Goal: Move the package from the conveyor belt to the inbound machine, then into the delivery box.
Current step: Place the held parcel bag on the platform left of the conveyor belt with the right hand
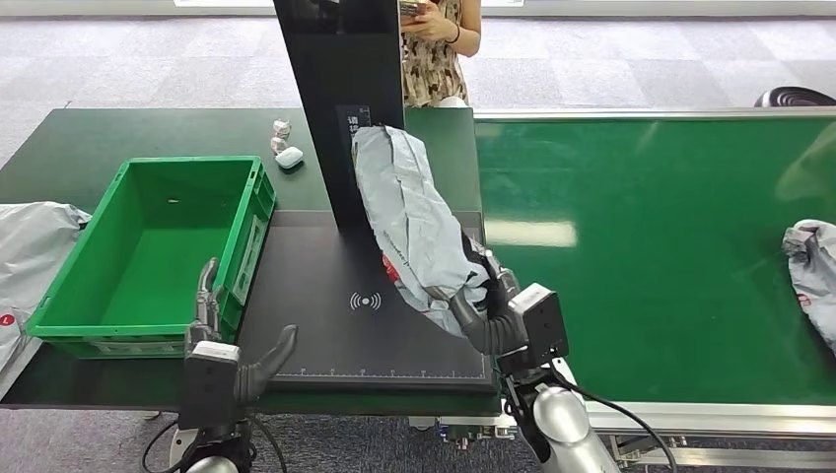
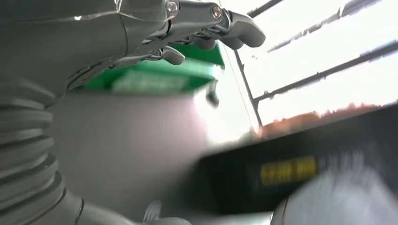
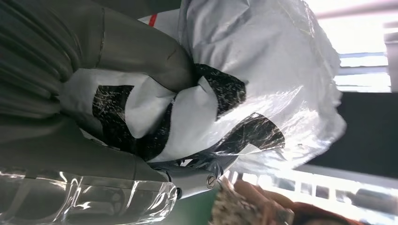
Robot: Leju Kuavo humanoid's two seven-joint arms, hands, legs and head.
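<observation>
Over the black plate of the inbound machine point(image 1: 325, 325), the right hand point(image 1: 490, 313) grips the grey package point(image 1: 412, 222) by its lower end, fingers wrapped into the crumpled plastic, so the bag stands tilted up with its top leaning toward the machine's dark upright column point(image 1: 335, 99). It looks held that way to put the label in front of the scanner; I judge the belt-to-machine step is under way and the drop into the box is not yet done. The left hand point(image 1: 229, 370) is moving at the plate's near-left corner, holding nothing, fingers apart. Just beside the plate's left edge sits the green delivery box point(image 1: 242, 246). Another grey bag point(image 1: 813, 271) lies at the far right edge of the conveyor belt point(image 1: 651, 246). A person point(image 1: 434, 49) stands behind the machine.
</observation>
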